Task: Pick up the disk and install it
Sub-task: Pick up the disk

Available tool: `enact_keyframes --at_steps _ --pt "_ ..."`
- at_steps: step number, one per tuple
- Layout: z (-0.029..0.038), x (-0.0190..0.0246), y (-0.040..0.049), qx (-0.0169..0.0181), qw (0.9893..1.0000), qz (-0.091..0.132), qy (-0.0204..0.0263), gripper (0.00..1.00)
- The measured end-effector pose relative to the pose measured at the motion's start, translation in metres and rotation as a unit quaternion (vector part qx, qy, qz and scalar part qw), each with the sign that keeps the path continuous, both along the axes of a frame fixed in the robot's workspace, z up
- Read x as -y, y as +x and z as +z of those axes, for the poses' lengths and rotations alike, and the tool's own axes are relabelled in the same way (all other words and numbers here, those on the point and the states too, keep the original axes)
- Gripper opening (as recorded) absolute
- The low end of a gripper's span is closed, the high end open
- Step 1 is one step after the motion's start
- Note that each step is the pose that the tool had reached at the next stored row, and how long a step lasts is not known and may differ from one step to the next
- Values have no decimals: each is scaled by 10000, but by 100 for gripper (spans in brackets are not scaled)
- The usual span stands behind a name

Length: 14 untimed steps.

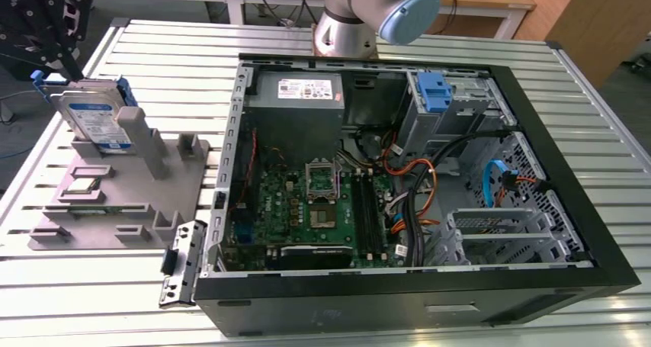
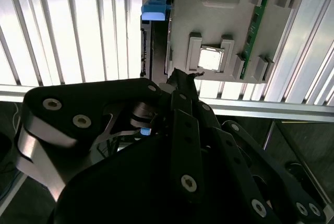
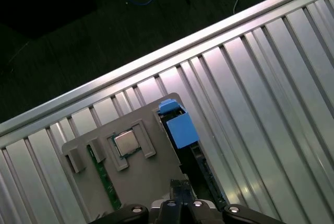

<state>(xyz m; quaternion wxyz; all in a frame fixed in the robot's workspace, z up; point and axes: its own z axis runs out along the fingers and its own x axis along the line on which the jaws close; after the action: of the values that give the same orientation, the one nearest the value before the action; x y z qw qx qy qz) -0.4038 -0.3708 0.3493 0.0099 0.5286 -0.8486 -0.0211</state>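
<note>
A ribbed silver aluminium table (image 1: 102, 301) carries a large black computer case (image 1: 407, 286) lying on its side with the panel off, showing a green motherboard (image 1: 305, 210), a grey power supply box (image 1: 305, 91) with a white label, and a lone blue plastic bracket (image 1: 434, 91) in the drive bay. Behind the case rises the silver and pale-blue arm (image 1: 356, 15). At the exterior view's left, beside the case, lies a flat grey plastic fixture (image 1: 112, 210) with raised posts and pockets. The black gripper (image 1: 49, 53) hangs just over the far end of this fixture, its tip (image 2: 180, 78) (image 3: 177, 186) pointing down in both wrist views; it is pressed together, with nothing held. Directly beneath it the disk (image 1: 94, 114), a silver-grey metal rectangle with a white-and-blue label in a bright blue carrier, stands upright on edge in a fixture slot, seen edge-on (image 2: 155, 6) (image 3: 181, 129) from the wrist. Contact between the two cannot be told. Near the disk, a square silver processor chip (image 1: 81, 184) (image 2: 211, 58) (image 3: 125, 141) sits in its pocket, with a thin green memory stick (image 2: 258, 20) (image 3: 104, 179) just beside it.
</note>
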Motion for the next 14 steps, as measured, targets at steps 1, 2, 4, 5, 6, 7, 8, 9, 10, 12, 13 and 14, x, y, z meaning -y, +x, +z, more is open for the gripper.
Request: enact_keyframes --at_steps 1,2,4,5,6,7,8,9,10,12,13,14 --pt "0 0 0 0 10000 0 0 11" --pt "0 0 0 0 10000 0 0 11" --pt "0 0 0 0 10000 0 0 11" --pt "0 0 0 0 10000 1 0 11" --pt "0 0 0 0 10000 2 0 11" --pt "-1 0 0 0 10000 14 0 11" --pt "-2 0 0 0 10000 40 0 11" --pt "-3 0 0 0 10000 86 1 11" --pt "-5 0 1 0 9999 150 2 11" --pt "-9 0 0 0 9996 296 4 11" --pt "-11 0 0 0 9993 366 6 11" --pt "-13 0 0 0 9991 433 10 11"
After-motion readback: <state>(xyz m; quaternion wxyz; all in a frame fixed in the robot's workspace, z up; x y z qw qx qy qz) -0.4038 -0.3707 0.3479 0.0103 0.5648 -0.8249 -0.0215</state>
